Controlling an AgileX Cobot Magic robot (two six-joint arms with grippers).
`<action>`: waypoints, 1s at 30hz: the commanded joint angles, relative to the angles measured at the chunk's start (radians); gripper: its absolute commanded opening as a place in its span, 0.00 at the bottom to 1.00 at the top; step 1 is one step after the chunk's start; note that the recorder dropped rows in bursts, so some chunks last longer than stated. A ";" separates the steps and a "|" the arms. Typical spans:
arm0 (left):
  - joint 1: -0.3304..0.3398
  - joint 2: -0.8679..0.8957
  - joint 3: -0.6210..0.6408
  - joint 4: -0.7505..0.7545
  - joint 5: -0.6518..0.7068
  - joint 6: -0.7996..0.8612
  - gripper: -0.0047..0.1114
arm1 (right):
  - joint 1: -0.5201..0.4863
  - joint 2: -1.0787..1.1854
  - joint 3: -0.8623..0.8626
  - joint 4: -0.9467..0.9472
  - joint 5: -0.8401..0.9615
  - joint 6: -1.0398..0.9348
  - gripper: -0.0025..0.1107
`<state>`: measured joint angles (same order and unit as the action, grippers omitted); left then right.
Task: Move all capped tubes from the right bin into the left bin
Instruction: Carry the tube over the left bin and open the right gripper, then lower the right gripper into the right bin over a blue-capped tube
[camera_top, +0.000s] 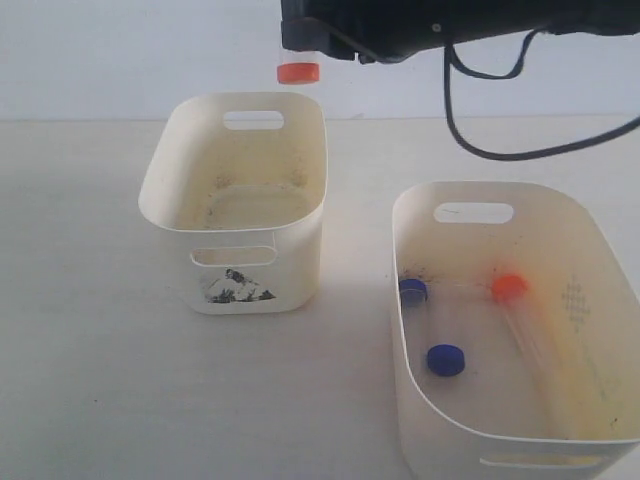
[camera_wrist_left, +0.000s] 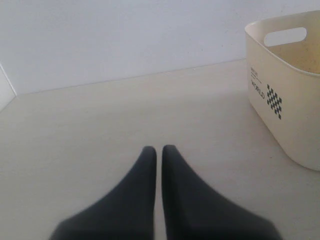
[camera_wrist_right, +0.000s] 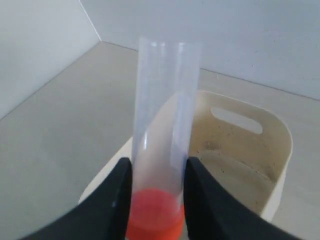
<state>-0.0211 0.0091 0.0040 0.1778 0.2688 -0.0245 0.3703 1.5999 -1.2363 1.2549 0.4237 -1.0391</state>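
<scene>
Nearest, right bin (camera_top: 415, 400) w/ 3 capped tubes (camera_top: 446, 359) lying inside: 2 blue caps, 1 orange. Further back, left bin (camera_top: 165, 180); above its far rim R tool (camera_wrist_right: 156, 200) pinches 4th tube (camera_wrist_right: 167, 100), orange cap down. L tool (camera_wrist_left: 159, 155) pressed together, over desk (camera_wrist_left: 100, 125).

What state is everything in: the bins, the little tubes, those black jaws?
Small bin: upright, nothing inside.
Big bin: upright, holding three tubes.
Held orange-capped tube: capped, cap down, gripped above the small bin.
Loose orange-capped tube: capped, lying in the big bin.
Two blue-capped tubes: capped, in the big bin.
Right jaws: shut on the held tube.
Left jaws: shut, holding nothing.
</scene>
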 joint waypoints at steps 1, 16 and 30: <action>0.001 -0.001 -0.004 -0.001 -0.008 -0.012 0.08 | 0.001 0.117 -0.087 0.008 0.061 -0.004 0.42; 0.001 -0.001 -0.004 -0.001 -0.008 -0.012 0.08 | -0.001 -0.205 -0.087 -1.110 0.592 1.120 0.02; 0.001 -0.001 -0.004 -0.001 -0.008 -0.012 0.08 | -0.001 -0.390 0.377 -1.137 0.419 1.375 0.02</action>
<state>-0.0211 0.0091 0.0040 0.1778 0.2688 -0.0245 0.3703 1.2199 -0.9457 0.1299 0.9621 0.2558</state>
